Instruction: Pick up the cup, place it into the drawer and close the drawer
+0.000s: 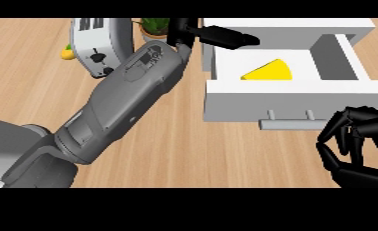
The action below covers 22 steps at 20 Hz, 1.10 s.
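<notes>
At the far left of the frame we see a toaster (97,47) on the wooden counter (184,145), with something yellow and green (68,52) peeking out beside it, too cut off to name. Just right of it, at the upper middle, a potted plant (153,26) sits partly behind our left hand (210,35). The left forearm crosses the frame from lower left, and that hand reaches over the left wall of the open drawer (284,97), its fingers stretched out straight with nothing between them that we can see. Inside the drawer lies something yellow (267,71). At the lower right, our right hand (351,145) hangs near the drawer's handle (293,123), fingers curled with nothing in them.

We cannot make out for certain where the cup is; whether it is the yellow thing in the drawer, sits under the left hand or forearm, or is out of the frame, we cannot tell.

We judge the risk lies here: closing the drawer while the left hand is over its wall would trap the fingers. The plant and toaster also stand near the forearm and could be knocked as it pulls back.
</notes>
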Available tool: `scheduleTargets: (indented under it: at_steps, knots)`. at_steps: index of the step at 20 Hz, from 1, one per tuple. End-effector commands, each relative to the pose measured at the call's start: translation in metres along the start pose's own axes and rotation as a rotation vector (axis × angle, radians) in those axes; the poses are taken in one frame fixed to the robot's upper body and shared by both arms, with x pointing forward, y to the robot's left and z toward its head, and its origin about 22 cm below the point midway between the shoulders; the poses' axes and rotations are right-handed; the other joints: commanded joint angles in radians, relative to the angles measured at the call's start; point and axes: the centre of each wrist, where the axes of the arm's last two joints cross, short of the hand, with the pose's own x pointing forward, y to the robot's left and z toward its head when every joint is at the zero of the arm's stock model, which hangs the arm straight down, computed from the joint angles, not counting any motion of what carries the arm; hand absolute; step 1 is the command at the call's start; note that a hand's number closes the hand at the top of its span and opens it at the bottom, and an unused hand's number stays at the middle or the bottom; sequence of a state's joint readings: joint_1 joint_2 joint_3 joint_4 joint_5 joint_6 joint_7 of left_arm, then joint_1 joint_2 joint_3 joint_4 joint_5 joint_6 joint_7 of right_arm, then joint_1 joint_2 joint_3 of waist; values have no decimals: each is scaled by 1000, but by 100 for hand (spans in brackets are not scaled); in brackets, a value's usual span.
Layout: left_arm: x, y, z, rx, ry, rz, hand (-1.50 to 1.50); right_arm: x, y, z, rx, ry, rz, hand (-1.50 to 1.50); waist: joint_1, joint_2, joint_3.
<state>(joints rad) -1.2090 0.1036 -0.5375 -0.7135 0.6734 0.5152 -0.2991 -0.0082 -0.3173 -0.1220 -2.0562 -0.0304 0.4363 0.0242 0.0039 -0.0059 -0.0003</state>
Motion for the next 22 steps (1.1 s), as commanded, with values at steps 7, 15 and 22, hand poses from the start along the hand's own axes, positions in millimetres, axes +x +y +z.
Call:
scheduleTargets:
  at_steps: [7,15,22]
  knots:
    - [6,86,31,64,18,50,-150,-12,32,-25,-20,110,200,150,32,-2,0]
    - [-1,146,65,102,12,57,-150,-56,60,-35,144,146,471,150,33,3,0]
    - [-8,175,89,90,24,75,-150,-105,86,-85,225,176,719,150,46,11,1]
